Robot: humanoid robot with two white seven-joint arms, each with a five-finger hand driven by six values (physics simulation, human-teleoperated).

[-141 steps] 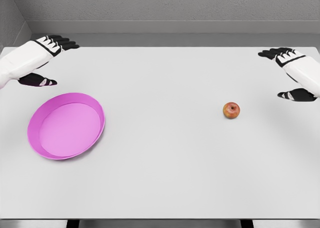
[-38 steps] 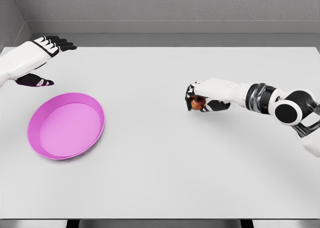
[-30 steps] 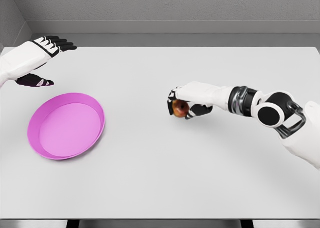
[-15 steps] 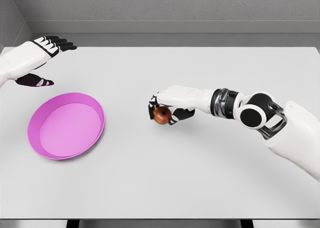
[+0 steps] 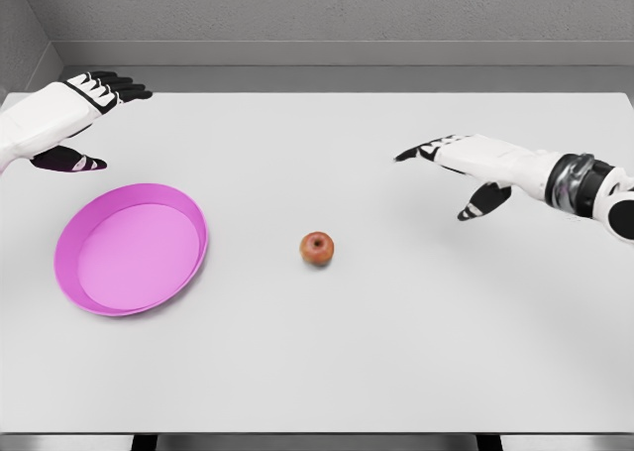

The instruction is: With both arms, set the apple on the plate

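Red and round, the apple [image 5: 317,248] sits alone on the white table [image 5: 327,362], near the middle, well apart from both hands. The right hand [image 5: 464,164] hovers up and to the right of it, clear of the fruit, with bare tabletop between them. The plate [image 5: 132,249], pink and shallow, lies to the apple's left, near but not touching. The apple stands upright, its stem dimple facing up; being nearly a ball, it shows no long axis to speak of. The right hand is released: its fingers [image 5: 416,152] stretch out flat toward the left, the thumb hangs lower and apart, and nothing is in its grasp or under its palm. The forearm runs off the right edge. The left hand [image 5: 74,114] shows at the far left corner of the table, above the plate, likewise spread and holding nothing, its dark fingertips pointing right, its thumb lower down beside the plate's far side.
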